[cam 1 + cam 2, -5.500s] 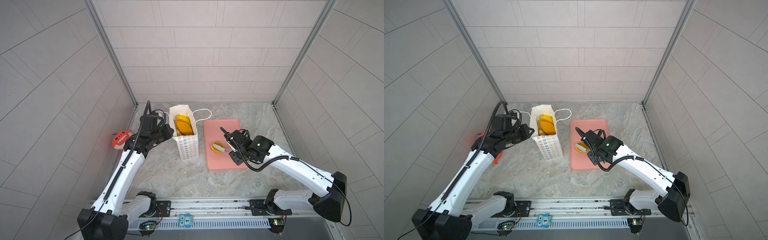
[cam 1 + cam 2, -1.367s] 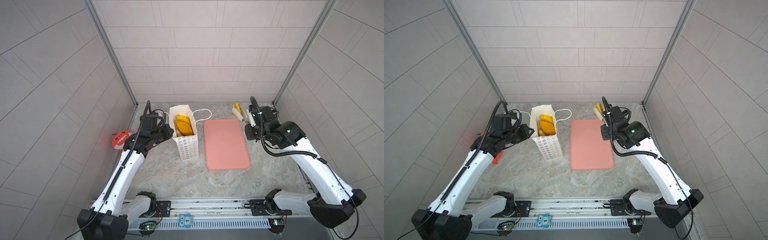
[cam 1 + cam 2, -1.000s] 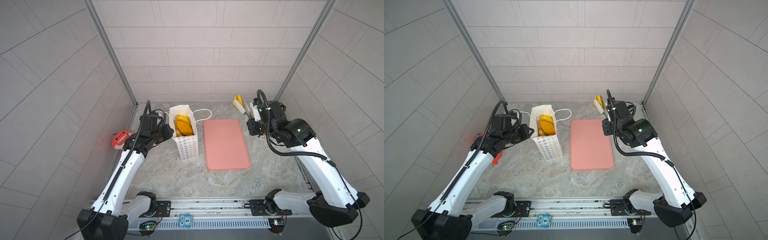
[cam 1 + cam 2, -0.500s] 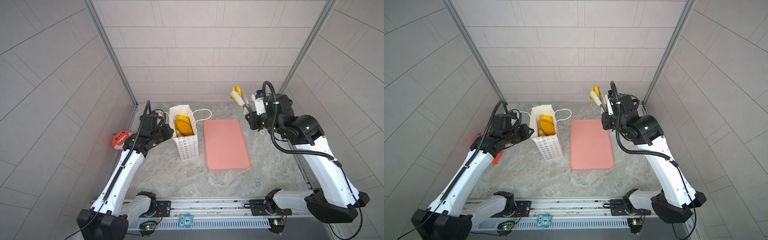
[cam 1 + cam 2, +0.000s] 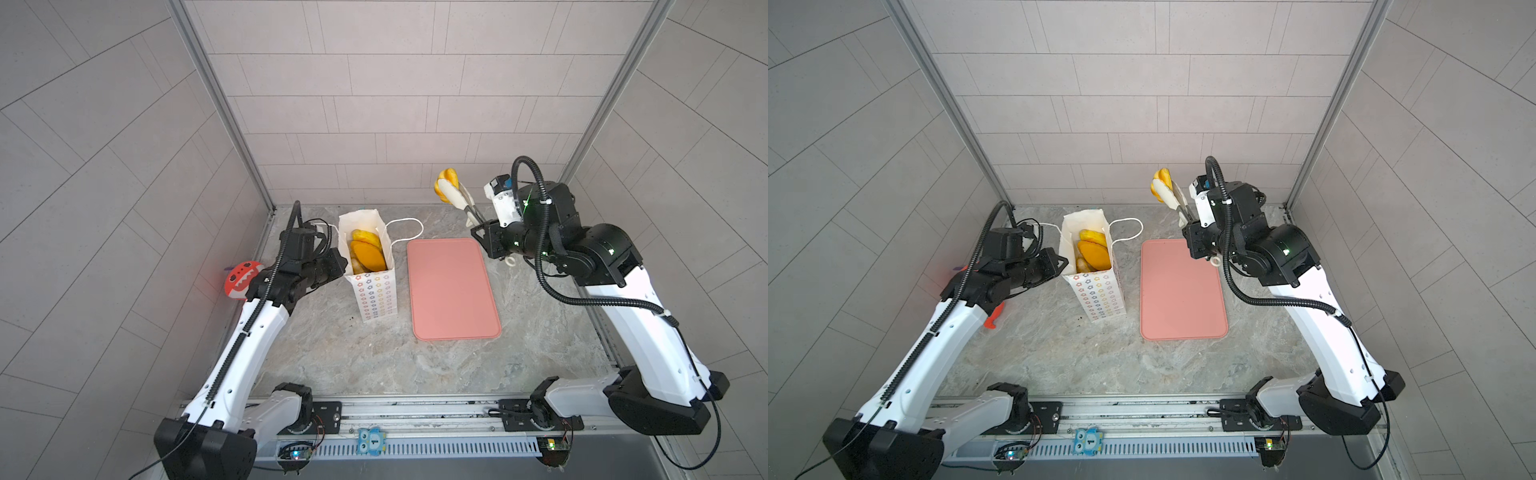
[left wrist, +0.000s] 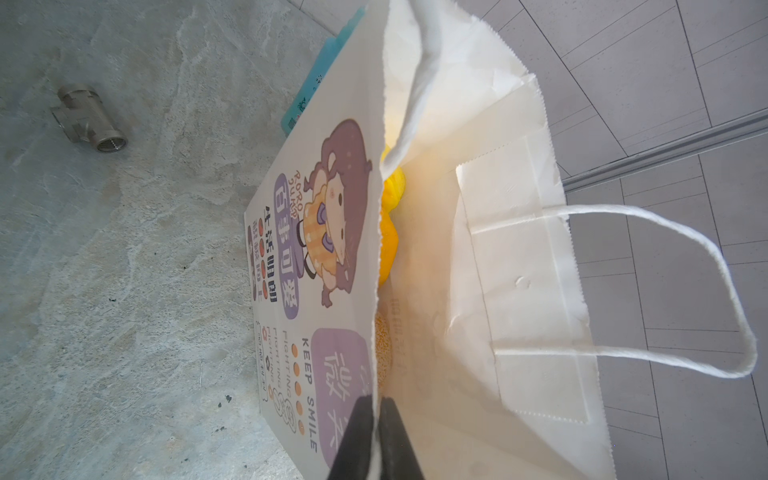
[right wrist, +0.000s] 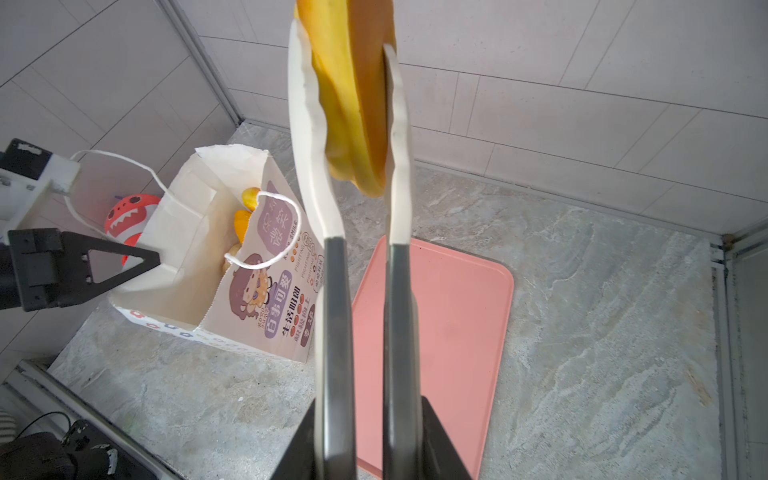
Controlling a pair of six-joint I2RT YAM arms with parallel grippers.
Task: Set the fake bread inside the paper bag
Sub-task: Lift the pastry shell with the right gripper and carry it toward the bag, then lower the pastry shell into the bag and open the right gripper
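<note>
**One pastry aloft, the rest already in the bag**

In both top views we see a glossy golden-yellow toy pastry [image 7: 353,104], smooth and gently ridged, held high in the upper right-centre of the frame, against the tiled back wall. The right gripper [image 5: 449,188] is clenched on it. Its two long, flat, off-white fingers [image 7: 309,137] have wavy edges and squeeze the pastry from both sides. The pastry hangs above the far edge of the table, well apart from the bag.

The tall white paper bag [image 5: 376,291] stands upright left of centre. Its mouth is open and its front panel carries rows of small coloured flowers. The wide side facing the right wrist camera shows a cartoon girl and purple text blocks. Inside the bag we see several more shiny yellow-to-orange pastries [image 5: 368,251] stacked on edge. A white cord handle [image 5: 405,228] loops out toward the right.

The left gripper [image 6: 375,405] reaches in from the left. Its black fingers are pinched shut on the thin, serrated top edge of the bag's wall.

Just right of the bag lies a flat pink rectangular tray [image 5: 451,291] with rounded corners and a matte surface. Both rest on the grey marbled stone tabletop [image 5: 353,357].

A round red toy [image 5: 237,279] with white teeth sits at the far left by the wall. In the left wrist view, a small metal pipe fitting [image 6: 87,118] lies on the stone.
</note>
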